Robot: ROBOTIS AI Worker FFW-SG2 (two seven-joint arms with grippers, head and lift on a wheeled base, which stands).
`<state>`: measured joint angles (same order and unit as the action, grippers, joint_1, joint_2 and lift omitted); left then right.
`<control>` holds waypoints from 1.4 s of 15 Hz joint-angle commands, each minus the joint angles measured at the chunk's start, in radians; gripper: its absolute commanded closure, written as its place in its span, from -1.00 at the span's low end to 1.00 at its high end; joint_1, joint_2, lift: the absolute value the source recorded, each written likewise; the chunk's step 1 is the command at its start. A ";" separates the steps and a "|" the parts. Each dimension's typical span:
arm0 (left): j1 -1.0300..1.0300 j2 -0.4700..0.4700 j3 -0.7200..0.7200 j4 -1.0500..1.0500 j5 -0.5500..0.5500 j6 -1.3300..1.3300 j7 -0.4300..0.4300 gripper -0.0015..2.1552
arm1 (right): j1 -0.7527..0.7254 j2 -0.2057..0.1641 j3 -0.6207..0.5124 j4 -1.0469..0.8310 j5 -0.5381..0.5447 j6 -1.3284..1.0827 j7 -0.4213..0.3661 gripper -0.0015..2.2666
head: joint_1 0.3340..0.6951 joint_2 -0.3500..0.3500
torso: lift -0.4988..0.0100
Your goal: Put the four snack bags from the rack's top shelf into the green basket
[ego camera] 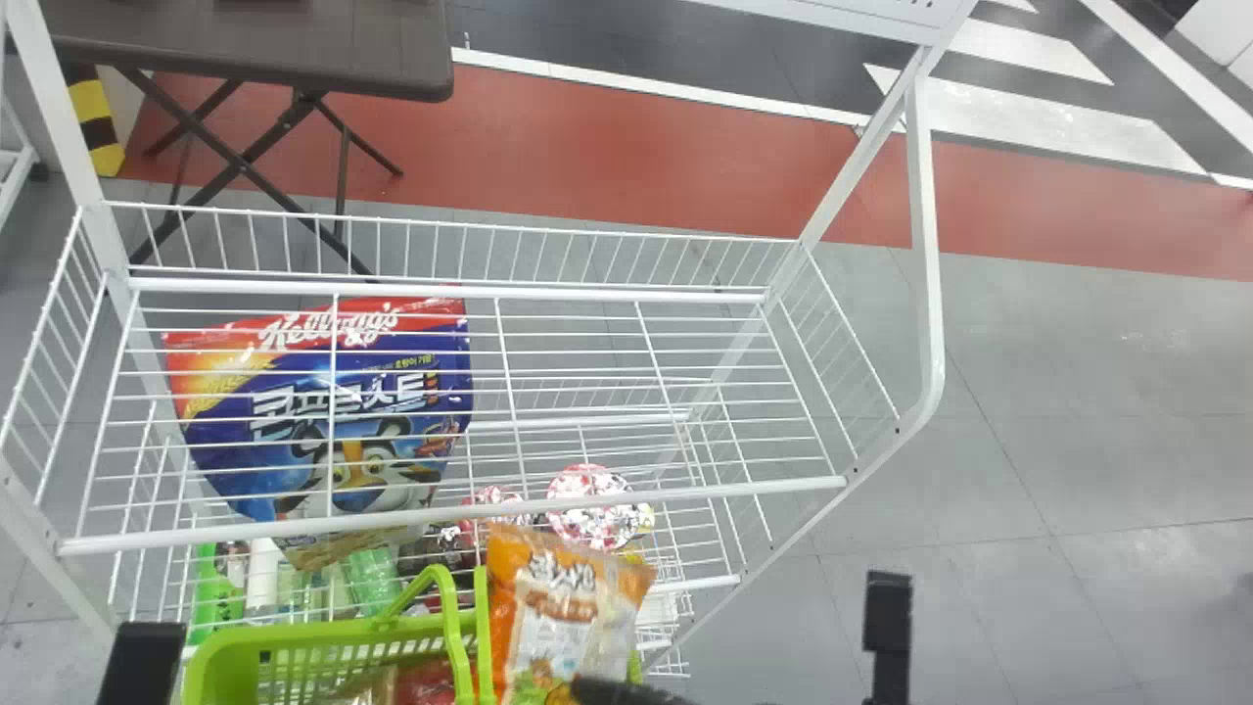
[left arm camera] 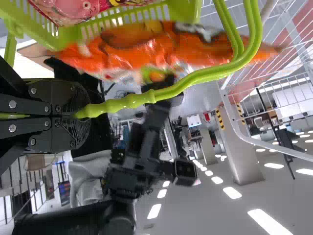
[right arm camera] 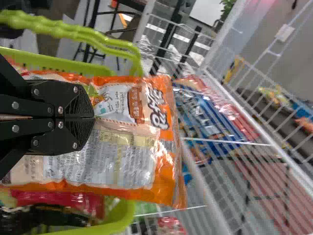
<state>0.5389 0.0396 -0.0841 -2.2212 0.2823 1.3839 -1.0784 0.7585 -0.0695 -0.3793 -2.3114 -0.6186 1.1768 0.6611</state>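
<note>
So the orange snack bag (ego camera: 563,612) is pinched in the right hand (right arm camera: 93,117) over the green basket (ego camera: 313,631), presumably for dropping in, with the basket's handle (left arm camera: 127,102) gripped by the left hand (left arm camera: 84,115), probably for steadiness.

Layout about the wire rack (ego camera: 928,196): basket (ego camera: 323,633), holding packages (ego camera: 423,682), before its left half; snack bag (ego camera: 573,607) at the basket's right end; cereal bag (ego camera: 396,465) left, beneath the top shelf (ego camera: 685,494); folding table (ego camera: 294,49) behind, left
</note>
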 commanded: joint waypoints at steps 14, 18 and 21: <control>0.009 0.000 -0.013 -0.017 -0.002 -0.001 0.006 0.99 | 0.018 -0.027 -0.003 -0.016 -0.044 0.087 0.054 -0.95 | 1.00 -1.00 | 0.96; 0.009 -0.001 -0.013 -0.017 -0.002 -0.001 0.009 0.99 | 0.016 0.014 -0.038 -0.094 0.017 -0.094 0.045 -0.95 | 1.00 -1.00 | 0.96; 0.010 -0.001 -0.016 -0.015 -0.002 -0.001 0.011 0.99 | 0.032 0.031 0.013 -0.135 0.140 -0.499 -0.035 -0.94 | 1.00 -1.00 | 0.96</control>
<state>0.5482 0.0384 -0.0983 -2.2380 0.2807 1.3830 -1.0683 0.7804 -0.0444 -0.4005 -2.4250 -0.5503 0.8812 0.6506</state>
